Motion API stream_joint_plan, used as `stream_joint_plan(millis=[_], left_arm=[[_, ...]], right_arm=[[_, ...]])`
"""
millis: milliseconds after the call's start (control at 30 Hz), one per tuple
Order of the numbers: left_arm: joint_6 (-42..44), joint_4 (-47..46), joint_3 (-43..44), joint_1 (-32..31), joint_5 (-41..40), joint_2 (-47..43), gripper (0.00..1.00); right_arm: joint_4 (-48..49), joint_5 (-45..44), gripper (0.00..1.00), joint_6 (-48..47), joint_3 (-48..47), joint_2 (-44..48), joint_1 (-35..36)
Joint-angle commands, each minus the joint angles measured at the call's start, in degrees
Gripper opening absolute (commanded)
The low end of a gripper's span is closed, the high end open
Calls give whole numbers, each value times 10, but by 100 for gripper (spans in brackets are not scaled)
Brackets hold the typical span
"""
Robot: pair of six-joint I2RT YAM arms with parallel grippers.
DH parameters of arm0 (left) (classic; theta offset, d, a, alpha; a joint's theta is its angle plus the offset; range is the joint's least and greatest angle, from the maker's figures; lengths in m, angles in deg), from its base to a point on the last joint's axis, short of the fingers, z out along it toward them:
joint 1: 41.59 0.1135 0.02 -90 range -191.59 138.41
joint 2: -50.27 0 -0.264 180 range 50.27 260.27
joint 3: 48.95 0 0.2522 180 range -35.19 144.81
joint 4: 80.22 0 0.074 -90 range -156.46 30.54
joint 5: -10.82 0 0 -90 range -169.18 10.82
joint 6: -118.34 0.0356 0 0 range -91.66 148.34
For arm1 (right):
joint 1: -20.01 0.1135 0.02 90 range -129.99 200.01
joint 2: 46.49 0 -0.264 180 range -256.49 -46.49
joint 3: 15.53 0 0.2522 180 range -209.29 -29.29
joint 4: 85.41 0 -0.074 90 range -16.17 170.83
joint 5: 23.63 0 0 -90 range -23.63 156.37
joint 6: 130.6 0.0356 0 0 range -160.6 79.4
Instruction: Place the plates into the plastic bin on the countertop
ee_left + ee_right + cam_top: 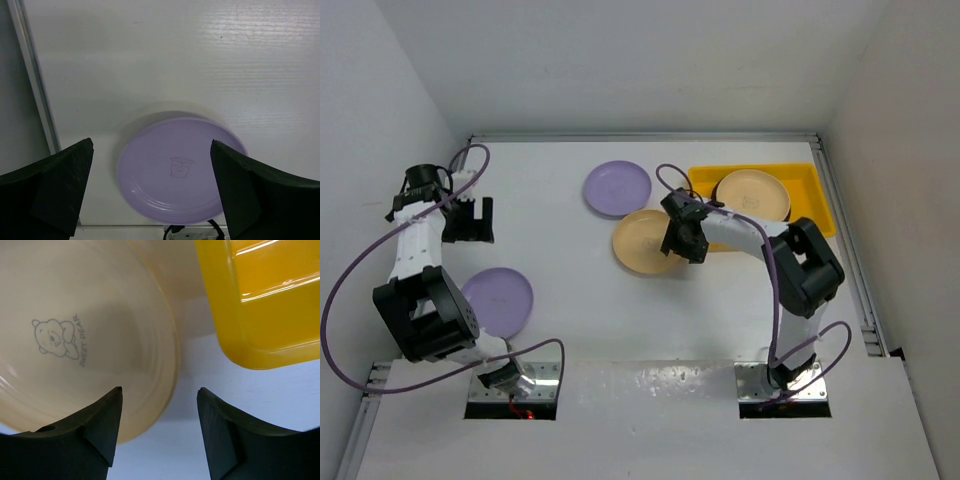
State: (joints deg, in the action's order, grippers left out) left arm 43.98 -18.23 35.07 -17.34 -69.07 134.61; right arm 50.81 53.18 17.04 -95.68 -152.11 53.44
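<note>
Top external view: one cream plate (752, 195) is seen lying inside the plastic bin (810, 190), upper right. Three are left on the countertop (570, 350): an upper lavender plate (617, 188), a tan plate (642, 243) beside the bin, and a lower-left lavender plate (498, 300). The right gripper (682, 245) is held with fingers apart over the tan plate's rim. The left gripper (468, 225) is spread and empty.

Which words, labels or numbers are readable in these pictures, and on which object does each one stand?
"SWEET BEAR": printed in grey on the tan plate, seen in the right wrist view.
The lavender plate in the left wrist view carries a faint print at its centre, too small to read.
No other text or number shows in any view.
</note>
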Motion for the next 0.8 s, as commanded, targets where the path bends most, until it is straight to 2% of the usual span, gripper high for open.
stream_joint_plan(millis=[0, 67, 100, 133, 233, 367, 400, 533, 567, 600, 667, 700, 767], left_arm=[[23, -11, 1, 17, 11, -24, 100], [29, -11, 1, 17, 24, -24, 100], [29, -11, 6, 17, 24, -24, 100], [29, -11, 6, 17, 30, -24, 100], [29, -11, 23, 17, 42, -19, 100], [24, -11, 37, 22, 42, -1, 100], [24, -11, 43, 22, 47, -1, 100], [24, -11, 48, 28, 47, 17, 100], [24, -11, 48, 28, 47, 27, 100], [24, -11, 55, 28, 47, 32, 100], [24, -11, 55, 28, 47, 39, 99], [30, -11, 60, 28, 47, 45, 99], [30, -11, 60, 28, 47, 51, 97]], right_arm=[[26, -30, 60, 75, -1, -17, 10], [48, -10, 52, 79, 1, -37, 6], [51, -7, 45, 77, 6, -41, 6], [54, -5, 27, 76, 5, -43, 8], [36, -18, 3, 61, 8, -45, 15], [15, -45, 0, 16, 37, 20, 23], [27, -49, 0, -49, 44, 75, 28], [71, -29, 0, -184, 44, 177, 19], [65, -21, 0, -191, 38, 189, -10], [60, 2, 0, -192, 33, 213, -87], [60, 25, 0, -200, 23, 227, -143], [60, 19, 0, -202, 20, 229, -218], [53, 18, 0, -218, 3, 213, -267]])
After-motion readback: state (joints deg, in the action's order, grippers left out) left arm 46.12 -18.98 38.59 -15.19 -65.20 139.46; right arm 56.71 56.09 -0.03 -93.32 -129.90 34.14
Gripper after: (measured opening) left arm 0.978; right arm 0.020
